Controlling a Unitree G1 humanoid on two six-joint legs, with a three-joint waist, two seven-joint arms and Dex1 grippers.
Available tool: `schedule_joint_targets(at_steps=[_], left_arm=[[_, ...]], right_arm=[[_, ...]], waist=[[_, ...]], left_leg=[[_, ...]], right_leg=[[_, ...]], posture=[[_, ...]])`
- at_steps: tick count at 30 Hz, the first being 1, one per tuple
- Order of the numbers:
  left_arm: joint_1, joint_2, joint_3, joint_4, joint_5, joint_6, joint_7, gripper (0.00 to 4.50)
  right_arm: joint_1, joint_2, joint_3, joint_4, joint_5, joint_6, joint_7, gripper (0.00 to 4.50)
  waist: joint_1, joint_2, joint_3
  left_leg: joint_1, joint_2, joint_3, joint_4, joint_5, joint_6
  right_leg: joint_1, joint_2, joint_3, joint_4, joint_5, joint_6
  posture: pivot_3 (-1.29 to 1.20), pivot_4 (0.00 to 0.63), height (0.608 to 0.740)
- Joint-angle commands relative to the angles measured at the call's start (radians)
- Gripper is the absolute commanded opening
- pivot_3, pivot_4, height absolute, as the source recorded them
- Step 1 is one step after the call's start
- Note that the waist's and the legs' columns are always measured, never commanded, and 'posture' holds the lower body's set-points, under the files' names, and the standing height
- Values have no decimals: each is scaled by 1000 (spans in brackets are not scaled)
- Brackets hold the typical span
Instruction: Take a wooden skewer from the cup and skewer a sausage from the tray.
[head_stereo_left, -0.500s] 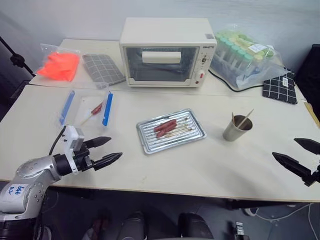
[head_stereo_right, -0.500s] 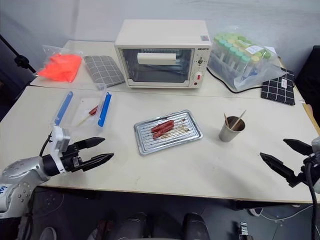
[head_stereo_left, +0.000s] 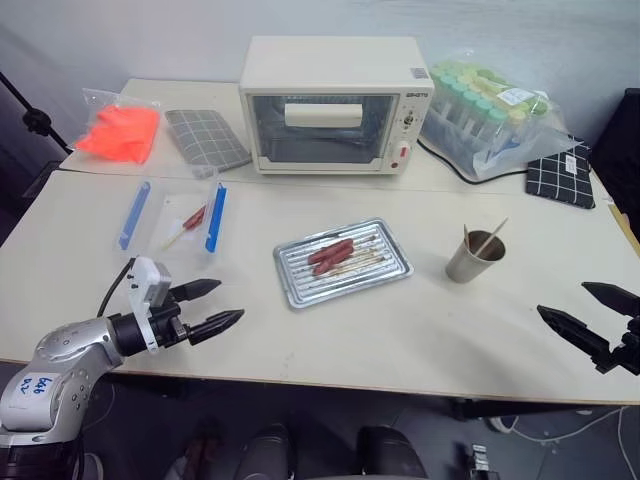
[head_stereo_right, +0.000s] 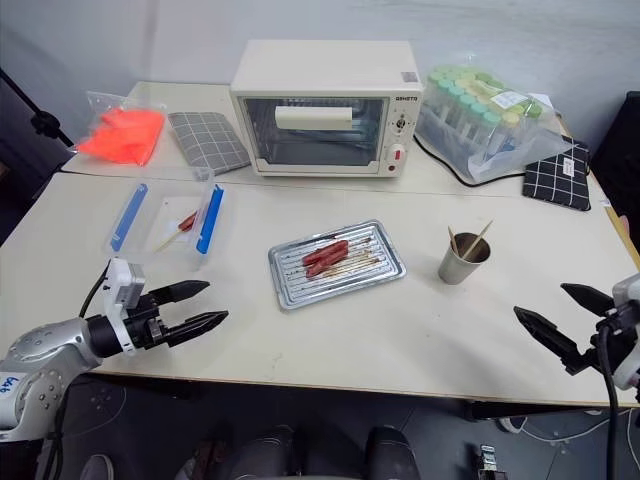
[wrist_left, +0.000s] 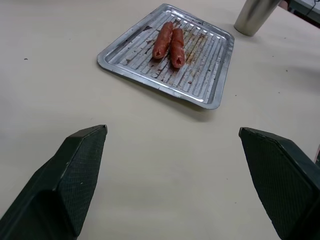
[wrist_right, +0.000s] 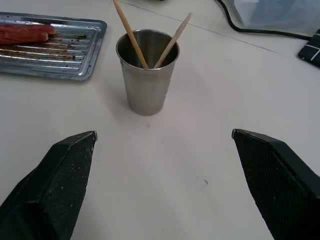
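Cream table (head_stereo_left: 420, 330) fills the middle of the frame. Nothing is picked yet, I think; next the right gripper (head_stereo_right: 556, 321), lower right, must reach up to the cup (head_stereo_right: 462, 258) and pinch a wooden skewer (wrist_right: 131, 34). The tray (head_stereo_left: 292, 286) at center holds two sausages (wrist_left: 164, 39). The left gripper (head_stereo_left: 212, 306) waits lower left. Both jaws are wide apart, empty, touching nothing.

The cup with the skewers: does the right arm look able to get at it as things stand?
Probably yes. The right claw is open and faces the cup across bare table. Two wooden skewers stick up above the rim, nothing crowding them.
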Motion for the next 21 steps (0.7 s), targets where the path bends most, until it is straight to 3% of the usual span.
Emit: schedule_joint_targets(at_steps=[1, 10, 16, 21], left_arm=[[-18, -6, 0, -21, 2, -20, 10, 4479], [-195, -26, -62, -31, -123, 95, -35, 4479], [-350, 8, -123, -34, -178, 153, -130, 4479], [-463, -21, -189, 18, -173, 156, -173, 4479]], right_arm=[[2, 13, -4, -41, 5, 4, -27, 4500], [-42, 71, 36, -209, 94, 56, -162, 4500], [-191, 111, 163, -296, 69, 78, -382, 4500], [-342, 143, 326, -268, -1, 89, -505, 4500]], waist=[[0, 0, 0], [0, 0, 0], [-6, 0, 0], [-7, -1, 0]], left_leg=[[0, 0, 0, 0, 0, 0], [1, 0, 1, 0, 0, 0], [2, 1, 2, 0, 0, -1], [2, 0, 3, 0, 0, -1]], right_leg=[[0, 0, 0, 0, 0, 0], [0, 1, 1, 0, 0, 0], [0, 2, 0, 1, 0, 0], [0, 3, -2, 1, 0, 0]], posture=[[0, 150, 740], [0, 150, 740], [0, 150, 740], [0, 150, 740]])
